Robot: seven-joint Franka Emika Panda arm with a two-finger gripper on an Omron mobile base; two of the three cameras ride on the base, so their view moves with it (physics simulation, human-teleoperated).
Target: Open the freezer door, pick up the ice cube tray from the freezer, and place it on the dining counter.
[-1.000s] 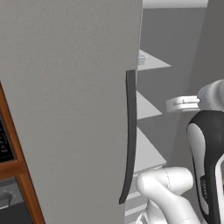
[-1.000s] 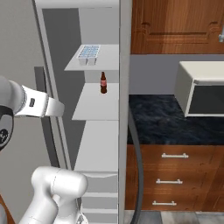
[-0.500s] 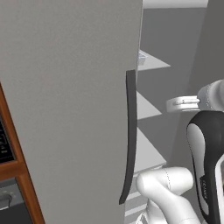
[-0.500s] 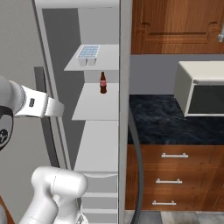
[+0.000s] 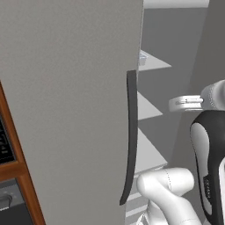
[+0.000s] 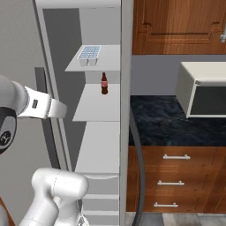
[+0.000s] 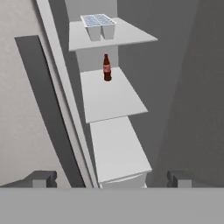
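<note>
- The freezer door (image 5: 70, 110) stood swung open at left, unmoved over the last second
- The ice cube tray (image 7: 98, 24) sat untouched on the top shelf (image 7: 127, 37), above a bottle (image 7: 106, 68)
- The gripper (image 7: 111, 178) hung back, fingers spread wide and empty, tray pickup apparently next

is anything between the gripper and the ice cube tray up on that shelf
Nothing visible blocks it. The freezer door is swung open, the open gripper faces the shelves, and the ice cube tray sits alone on the top shelf, above the bottle.
</note>
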